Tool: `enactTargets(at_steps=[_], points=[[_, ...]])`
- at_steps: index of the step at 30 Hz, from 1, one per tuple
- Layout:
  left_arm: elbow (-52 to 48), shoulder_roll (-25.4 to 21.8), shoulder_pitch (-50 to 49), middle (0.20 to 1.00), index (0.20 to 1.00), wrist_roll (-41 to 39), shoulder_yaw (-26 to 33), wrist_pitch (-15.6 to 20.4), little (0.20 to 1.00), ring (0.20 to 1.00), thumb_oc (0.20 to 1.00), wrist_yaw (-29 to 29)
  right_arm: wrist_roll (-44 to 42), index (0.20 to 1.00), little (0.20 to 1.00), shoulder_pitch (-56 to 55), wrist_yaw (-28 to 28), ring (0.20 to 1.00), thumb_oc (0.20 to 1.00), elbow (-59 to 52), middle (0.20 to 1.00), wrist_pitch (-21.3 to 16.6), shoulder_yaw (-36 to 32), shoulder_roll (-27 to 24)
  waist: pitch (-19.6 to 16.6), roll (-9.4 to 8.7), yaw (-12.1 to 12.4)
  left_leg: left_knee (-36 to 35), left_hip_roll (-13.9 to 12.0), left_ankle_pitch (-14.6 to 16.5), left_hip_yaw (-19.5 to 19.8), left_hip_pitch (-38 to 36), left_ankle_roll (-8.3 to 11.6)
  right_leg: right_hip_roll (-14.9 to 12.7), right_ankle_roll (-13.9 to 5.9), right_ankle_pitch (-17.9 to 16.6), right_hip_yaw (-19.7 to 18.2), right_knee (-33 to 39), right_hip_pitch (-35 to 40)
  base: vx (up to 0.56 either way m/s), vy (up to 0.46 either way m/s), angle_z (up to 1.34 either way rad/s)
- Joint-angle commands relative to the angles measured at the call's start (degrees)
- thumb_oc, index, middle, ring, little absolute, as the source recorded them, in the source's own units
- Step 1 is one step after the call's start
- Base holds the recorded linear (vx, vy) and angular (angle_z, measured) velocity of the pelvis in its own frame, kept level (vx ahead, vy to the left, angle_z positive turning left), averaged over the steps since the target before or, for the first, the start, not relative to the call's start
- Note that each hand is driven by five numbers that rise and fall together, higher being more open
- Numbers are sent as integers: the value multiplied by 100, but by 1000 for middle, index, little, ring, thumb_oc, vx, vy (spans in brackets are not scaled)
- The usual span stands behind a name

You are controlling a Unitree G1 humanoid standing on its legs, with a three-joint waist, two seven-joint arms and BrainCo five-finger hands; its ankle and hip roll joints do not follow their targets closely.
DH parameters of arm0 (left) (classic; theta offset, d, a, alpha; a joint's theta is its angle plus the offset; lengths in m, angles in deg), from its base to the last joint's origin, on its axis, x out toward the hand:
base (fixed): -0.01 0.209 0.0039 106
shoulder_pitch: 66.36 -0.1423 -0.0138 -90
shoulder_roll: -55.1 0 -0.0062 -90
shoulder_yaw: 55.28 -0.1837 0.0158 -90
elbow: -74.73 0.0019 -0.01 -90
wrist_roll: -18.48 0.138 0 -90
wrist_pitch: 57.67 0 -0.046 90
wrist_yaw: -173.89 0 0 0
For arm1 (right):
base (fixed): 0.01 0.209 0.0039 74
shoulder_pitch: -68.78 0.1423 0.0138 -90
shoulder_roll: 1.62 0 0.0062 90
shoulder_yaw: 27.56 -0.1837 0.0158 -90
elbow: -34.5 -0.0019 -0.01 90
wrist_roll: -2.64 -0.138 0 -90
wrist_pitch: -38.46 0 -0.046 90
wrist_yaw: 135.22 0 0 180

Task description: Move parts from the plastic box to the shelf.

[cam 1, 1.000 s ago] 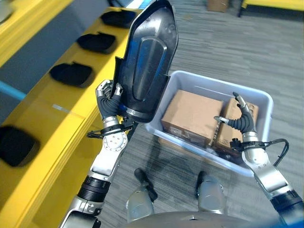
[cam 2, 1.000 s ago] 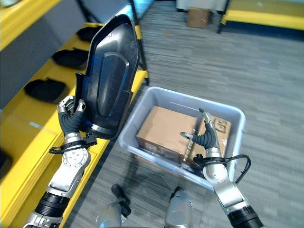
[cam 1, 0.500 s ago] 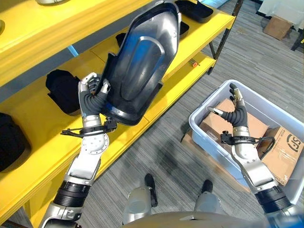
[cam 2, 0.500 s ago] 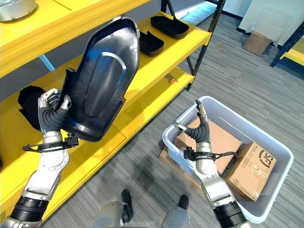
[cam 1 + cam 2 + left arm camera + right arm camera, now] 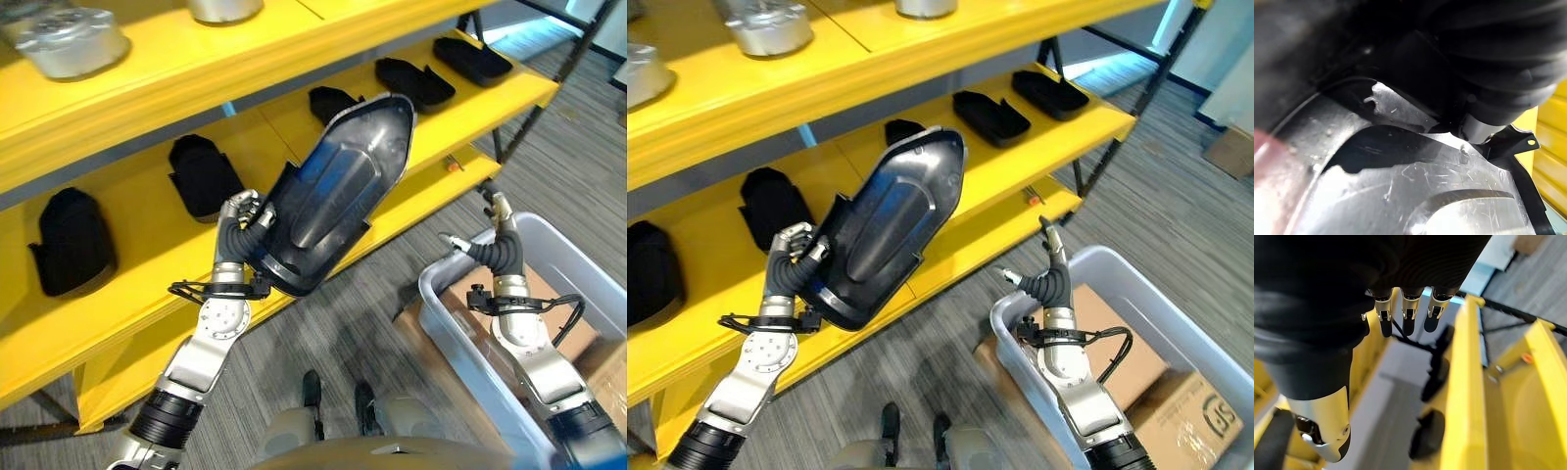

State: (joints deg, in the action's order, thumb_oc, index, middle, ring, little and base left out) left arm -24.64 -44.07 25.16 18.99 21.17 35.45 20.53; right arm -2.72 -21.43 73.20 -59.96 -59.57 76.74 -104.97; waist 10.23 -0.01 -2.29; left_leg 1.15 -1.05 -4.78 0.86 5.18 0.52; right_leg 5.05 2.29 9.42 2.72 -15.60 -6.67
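Yellow shelf (image 5: 411, 211), seemingly unlabelled black part (image 5: 333, 201)

My arms: silver-grey metal shells, dark bands near the elbows.
My wrists: round silver discs with small screws.
My left hand (image 5: 238, 223): dark ribbed cover, silver fingers.
My right hand (image 5: 493, 245): same dark ribbed cover; slim silver fingers (image 5: 1406, 313) with dark tips, thumb set apart.

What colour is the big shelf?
The shelf is bright yellow, clearest in the right eye view.
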Motion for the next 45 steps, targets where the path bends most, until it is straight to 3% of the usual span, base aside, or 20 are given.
enactTargets(at_steps=[1, 3, 5, 7, 9, 11, 12, 15, 17, 19, 20, 25, 28, 32, 34, 40, 42, 44, 45], points=[[-320, -28, 661, 200, 200, -13, 218, 523, 200, 200, 200, -224, 63, 1000, 1000, 152, 171, 1000, 1000, -504, 1000, -579, -298, 204, 137, -102, -230, 212, 702, 886, -575, -410, -373, 41, -533, -573, -86, 689, 373, -83, -86, 25], [-281, 8, 785, 200, 200, 40, 107, 420, 200, 200, 200, -284, 52, 1000, 1000, 93, 204, 1000, 1000, -528, 1000, -560, -323, 221, 144, -56, -360, 193, 533, 889, -1051, -459, -318, -68, -569, -566, 109, 734, 397, -62, -5, 57], [-261, 9, 848, 200, 200, 52, 37, 376, 200, 200, 200, -246, 44, 1000, 1000, 85, 250, 1000, 1000, -547, 1000, -551, -307, 219, 163, -35, -408, 226, 441, 891, -1174, -454, -278, -121, -559, -524, 163, 705, 386, -72, 42, 81], [-246, 6, 941, 200, 200, 56, -80, 339, 200, 200, 200, -116, -1, 1000, 1000, 107, 248, 1000, 1000, -570, 1000, -521, -270, 190, 235, -8, -495, 396, 167, 894, -1283, -387, -136, -245, -505, -404, 218, 575, 337, -123, 146, 22], [-342, -19, 872, 200, 200, -30, -84, 327, 200, 200, 200, -65, -73, 1000, 1000, 117, 143, 1000, 1000, -585, 1000, -530, -274, 82, 302, -12, -553, 559, -387, 801, -1313, -347, 83, -475, -401, -211, 284, 289, 268, -89, 253, 1], [-365, -36, 825, 200, 200, -40, -68, 346, 200, 200, 200, -48, -88, 1000, 1000, 127, 119, 1000, 1000, -585, 1000, -561, -260, 36, 312, -40, -564, 616, -573, 778, -1282, -338, 131, -562, -368, -139, 298, 166, 241, -41, 213, 17], [-403, -76, 693, 200, 200, -22, -24, 424, 200, 200, 200, 16, -167, 1000, 1000, 173, 26, 1000, 1000, -595, 1000, -638, -200, -59, 326, -78, -551, 761, -1068, 435, -1146, -299, 235, -720, -274, -2, 311, -77, 175, -51, 270, 11], [-409, -88, 559, 200, 200, -25, 24, 500, 200, 200, 200, 103, -203, 1000, 1000, 212, -68, 1000, 1000, -592, 1000, -770, -171, -133, 327, -72, -555, 792, -1391, 131, -963, -372, 306, -816, -208, 115, 307, -313, 73, -47, 285, 6], [-314, -69, 458, 200, 200, 45, 65, 605, 200, 200, 200, 452, -406, 1000, 1000, 333, -284, 1000, 1000, -725, 1000, -964, -205, -396, 354, 66, -608, 631, -1832, -339, -814, -622, 482, -1071, -181, 341, 318, -875, -294, -151, 674, -12], [-264, -71, 450, 200, 200, 6, 61, 648, 200, 200, 200, 571, -435, 1000, 1000, 403, -412, 1000, 1000, -810, 1000, -1016, -238, -508, 415, 163, -615, 545, -1914, -529, -784, -613, 569, -1183, -198, 410, 327, -1043, -425, -153, 605, 21], [-261, -68, 451, 200, 200, -25, 69, 656, 200, 200, 200, 632, -451, 1000, 1000, 459, -441, 1000, 1000, -872, 1000, -994, -249, -573, 467, 215, -600, 543, -1918, -634, -744, -547, 612, -1247, -209, 431, 335, -1086, -470, -157, 558, 36], [-149, -76, 575, 200, 200, -101, 119, 645, 200, 200, 200, 838, -627, 1000, 1000, 581, -663, 1000, 1000, -951, 1000, -704, -398, -700, 584, 393, -631, 336, -1564, -70, -1128, -518, 642, -1575, -446, 249, 503, -912, -526, -131, 503, 34], [-263, -53, 571, 200, 200, 8, 238, 507, 200, 200, 200, 896, -552, 1000, 1000, 492, -746, 1000, 1000, -989, 1000, -560, -473, -591, 556, 375, -526, 640, -1242, 219, -1261, -426, 596, -1787, -667, -234, 653, -208, -264, -59, 380, 34], [-276, -167, 563, 200, 200, 320, 492, 443, 200, 200, 200, 953, -404, 1000, 1000, 599, -824, 1000, 1000, -953, 1000, -468, -427, -302, 522, 103, -349, 859, -940, 903, -1401, -437, 381, -2020, -1078, -918, 709, 594, 26, 10, 176, 51], [-280, -203, 584, 200, 200, 553, 578, 444, 200, 200, 200, 1083, -385, 1000, 1000, 612, -818, 1000, 1000, -967, 1000, -419, -389, -216, 530, -16, -278, 1094, -880, 1104, -1467, -368, 312, -2115, -1195, -1102, 729, 836, 114, -14, 131, 9], [-306, -187, 626, 200, 200, 602, 625, 586, 200, 200, 200, 978, -252, 1000, 1000, 649, -714, 1000, 1000, -1002, 1000, -518, -365, -95, 678, -311, -96, 1948, -694, 1678, -1607, -62, 175, -2485, -1422, -1766, 735, 1517, 299, -36, 170, 9], [-299, -157, 625, 200, 200, 488, 546, 535, 200, 200, 200, 876, -96, 1000, 1000, 630, -638, 1000, 1000, -988, 1000, -573, -382, -48, 703, -402, -40, 2255, -582, 1956, -1550, 9, 80, -2697, -1517, -2139, 627, 1830, 381, 72, 183, 8], [-240, -132, 653, 200, 200, 390, 503, 505, 200, 200, 200, 749, 14, 1000, 1000, 556, -751, 1000, 1000, -999, 1000, -655, -429, -26, 668, -396, -36, 2385, -500, 2108, -1458, 37, 15, -2739, -1533, -2240, 485, 1895, 494, 91, 210, 9], [-156, -95, 719, 200, 200, 338, 434, 463, 200, 200, 200, 681, 88, 1000, 1000, 488, -760, 1000, 1000, -1053, 1000, -666, -458, -20, 627, -395, -94, 2366, -401, 2130, -1335, 55, -34, -2689, -1509, -2228, 217, 1793, 495, 142, 306, 33]])
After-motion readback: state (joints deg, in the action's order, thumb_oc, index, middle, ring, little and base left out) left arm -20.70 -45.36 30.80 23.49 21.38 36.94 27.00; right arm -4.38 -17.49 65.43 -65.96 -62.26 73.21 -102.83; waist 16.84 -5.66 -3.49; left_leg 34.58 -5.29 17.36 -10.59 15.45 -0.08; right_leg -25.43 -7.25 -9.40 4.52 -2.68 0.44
